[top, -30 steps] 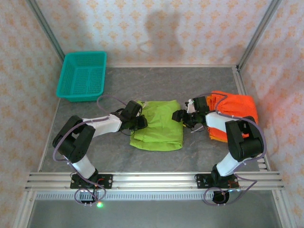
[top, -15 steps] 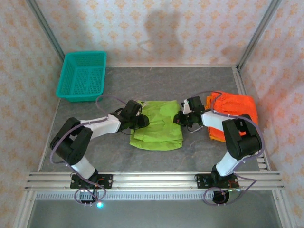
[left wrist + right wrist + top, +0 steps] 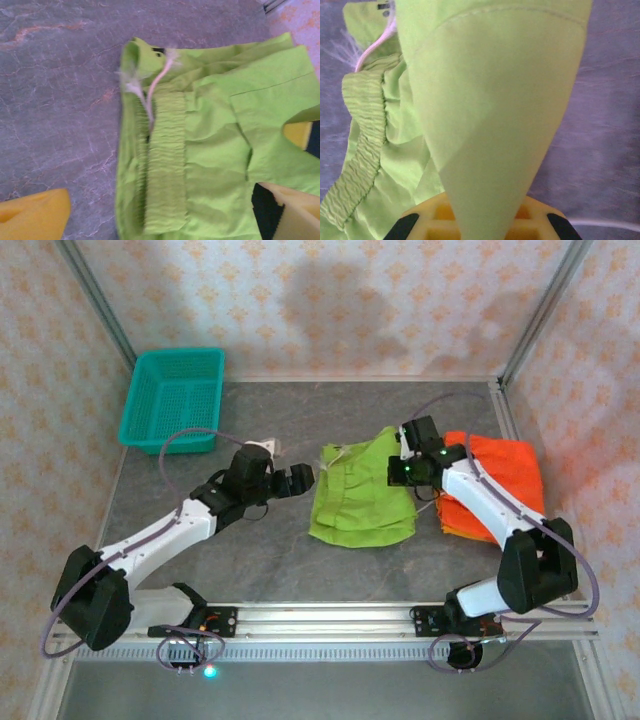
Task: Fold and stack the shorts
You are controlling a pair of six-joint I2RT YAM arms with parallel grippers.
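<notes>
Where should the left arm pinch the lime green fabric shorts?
The gathered elastic waistband on the left edge of the lime green shorts, from the left: it lies flat, ridged, facing the open left tool; the right tool pinches the opposite hem.

floral wallpaper walls (image 3: 200, 290), grey marbled table (image 3: 300, 420)

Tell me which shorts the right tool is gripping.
The green shorts, mid-table: the right tool pinches their right edge and holds it raised. The orange shorts lie stacked at the right, ungripped.

A robot lab booth: aluminium posts (image 3: 97, 300), patterned wall panels (image 3: 400, 300), grey marbled table (image 3: 260, 565) with mounting rail (image 3: 320, 618).
</notes>
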